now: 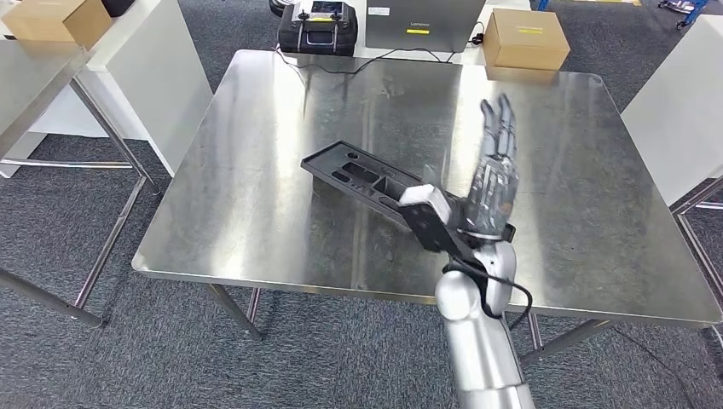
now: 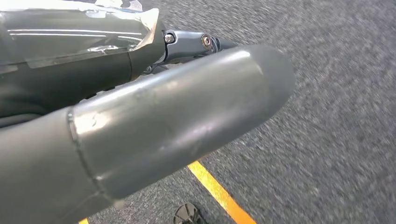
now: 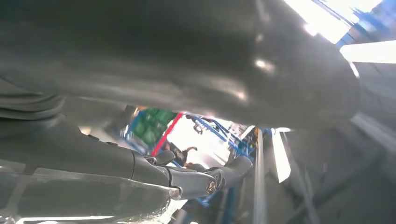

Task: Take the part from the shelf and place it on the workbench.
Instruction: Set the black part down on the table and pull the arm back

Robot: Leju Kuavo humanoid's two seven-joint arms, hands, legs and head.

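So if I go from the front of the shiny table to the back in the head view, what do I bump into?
robot hand with straight fingers → black part lying on the steel workbench → cardboard box beyond the far edge.

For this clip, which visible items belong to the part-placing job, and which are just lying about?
Job:
- black part, lying on the workbench
- right hand, open above it

Lying about:
- cardboard boxes
- black case
- laptop
- white tables at the sides
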